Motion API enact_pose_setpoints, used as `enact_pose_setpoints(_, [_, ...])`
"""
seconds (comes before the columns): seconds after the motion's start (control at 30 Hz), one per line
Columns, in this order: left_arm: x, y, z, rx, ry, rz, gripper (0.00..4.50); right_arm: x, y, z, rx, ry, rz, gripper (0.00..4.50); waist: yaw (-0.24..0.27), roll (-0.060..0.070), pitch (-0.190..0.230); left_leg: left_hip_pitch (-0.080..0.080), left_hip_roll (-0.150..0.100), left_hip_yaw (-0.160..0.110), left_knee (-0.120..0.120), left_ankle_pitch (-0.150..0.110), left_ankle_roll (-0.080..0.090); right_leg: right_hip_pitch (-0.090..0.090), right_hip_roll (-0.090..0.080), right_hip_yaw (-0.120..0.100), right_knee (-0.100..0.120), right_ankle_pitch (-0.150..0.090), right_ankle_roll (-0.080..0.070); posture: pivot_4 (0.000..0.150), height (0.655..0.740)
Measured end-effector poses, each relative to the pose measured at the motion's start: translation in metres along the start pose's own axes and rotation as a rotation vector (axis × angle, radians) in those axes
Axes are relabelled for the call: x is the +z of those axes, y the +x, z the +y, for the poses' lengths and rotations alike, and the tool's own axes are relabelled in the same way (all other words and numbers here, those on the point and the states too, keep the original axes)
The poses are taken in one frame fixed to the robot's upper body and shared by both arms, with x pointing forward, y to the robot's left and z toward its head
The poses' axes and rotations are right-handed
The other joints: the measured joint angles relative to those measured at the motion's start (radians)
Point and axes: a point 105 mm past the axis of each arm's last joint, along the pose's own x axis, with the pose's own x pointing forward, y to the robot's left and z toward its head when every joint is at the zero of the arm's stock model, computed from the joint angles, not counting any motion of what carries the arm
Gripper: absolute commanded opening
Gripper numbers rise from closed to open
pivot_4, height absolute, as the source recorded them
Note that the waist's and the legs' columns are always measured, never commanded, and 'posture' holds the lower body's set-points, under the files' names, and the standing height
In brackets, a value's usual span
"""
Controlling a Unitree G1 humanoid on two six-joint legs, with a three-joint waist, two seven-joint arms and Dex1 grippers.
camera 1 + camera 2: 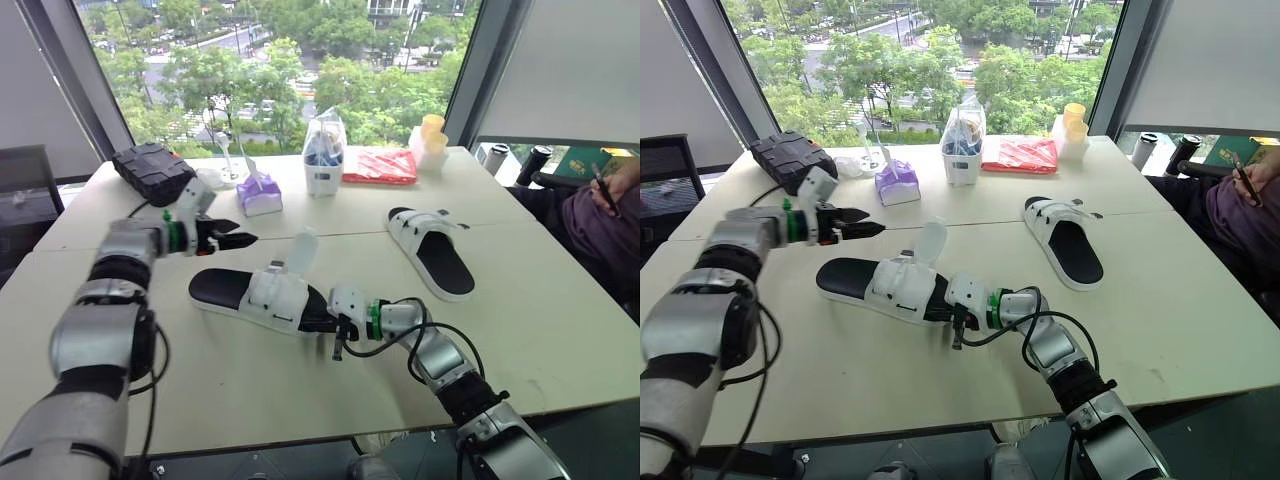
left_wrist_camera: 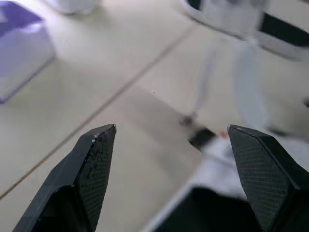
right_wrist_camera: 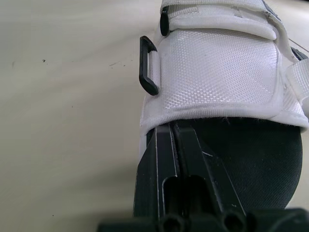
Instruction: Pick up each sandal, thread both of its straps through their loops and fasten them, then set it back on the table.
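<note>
We see two sandals on the pale table (image 1: 560,330). The near sandal (image 1: 255,292) lies flat on its sole at the middle of the table, with a black footbed and a white upper. One white strap (image 1: 302,250) stands up loose from its upper, not through a loop. The far sandal (image 1: 432,250) lies flat too, farther back and to the right, well apart from the near one. Its straps lie across it, and we cannot tell if they are fastened.

The right gripper (image 1: 337,325) is low at the right-hand end of the near sandal, touching it. In the right wrist view we see its fingers (image 3: 161,159) pressed together, only a thin seam between them. The tips go under the edge of the white upper, over the black footbed. We cannot tell whether they pinch any part of it. A black loop (image 3: 147,65) sticks out from the side of the upper, nothing through it.

The left gripper (image 1: 243,240) hangs above the table to the left of the raised strap, touching nothing. Its fingers (image 2: 91,164) are spread wide and hold nothing.

At the back we see a black case (image 1: 152,170), a purple box (image 1: 260,195), a white bag (image 1: 324,155), a red packet (image 1: 380,166) and yellow cups (image 1: 432,135). A person (image 1: 600,215) sits at the right edge.
</note>
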Motion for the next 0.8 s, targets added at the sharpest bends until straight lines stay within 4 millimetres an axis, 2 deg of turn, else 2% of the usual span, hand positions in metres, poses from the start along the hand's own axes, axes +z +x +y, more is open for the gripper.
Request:
enact_pose_setpoints(0.07, [-0.041,-0.002,-0.019,-0.084,-0.044,0.100,3.82,-0.001,-0.004,0.000,0.014,-0.004,0.007,0.00,0.003,0.000,0.000,0.000,0.000,0.000,0.000,0.000,0.000,0.000,0.000,0.000,0.000,0.000,0.000,0.150,0.7400])
enact_pose_setpoints(0.1, [-0.056,-0.001,-0.029,-0.114,-0.069,0.116,3.82,-0.001,-0.007,0.000,0.021,-0.009,0.011,0.00,0.005,0.000,0.000,-0.001,0.000,-0.001,0.001,0.000,0.000,0.000,0.000,0.000,0.000,0.000,0.000,0.150,0.7400])
enact_pose_setpoints(0.13, [-0.059,-0.001,-0.039,-0.136,-0.065,0.097,3.82,-0.003,-0.011,-0.001,0.034,-0.016,0.018,0.00,0.009,-0.002,0.000,-0.003,0.001,-0.003,0.002,0.000,0.000,0.000,0.000,-0.001,0.000,0.000,0.000,0.150,0.7400])
enact_pose_setpoints(0.23, [-0.056,0.004,-0.058,-0.159,-0.057,0.093,3.82,-0.008,-0.020,-0.003,0.057,-0.036,0.047,0.00,0.029,-0.002,-0.002,-0.001,-0.001,-0.002,0.003,0.000,0.000,0.003,-0.001,-0.001,-0.003,0.000,0.000,0.150,0.7400])
enact_pose_setpoints(0.43, [-0.054,0.018,-0.078,-0.191,-0.084,0.064,3.82,-0.012,-0.025,-0.008,0.097,-0.046,0.069,0.00,0.028,-0.002,-0.002,0.013,0.000,-0.001,0.002,0.000,0.000,0.015,0.000,0.000,-0.003,-0.006,-0.002,0.150,0.7400])
enact_pose_setpoints(0.67, [-0.033,0.001,-0.088,-0.233,-0.116,0.040,3.82,-0.011,-0.029,-0.016,0.083,-0.032,0.073,0.00,0.023,-0.001,0.000,0.012,0.000,-0.002,0.002,0.000,0.000,0.015,0.000,-0.001,-0.003,-0.007,-0.003,0.150,0.7400])
enact_pose_setpoints(0.8, [-0.020,-0.003,-0.098,-0.278,-0.097,0.016,3.82,-0.007,-0.031,-0.025,0.040,-0.020,0.067,0.00,0.024,-0.001,0.000,0.011,0.000,-0.002,0.001,0.000,0.000,0.014,0.000,-0.001,-0.003,-0.007,-0.002,0.150,0.7400])
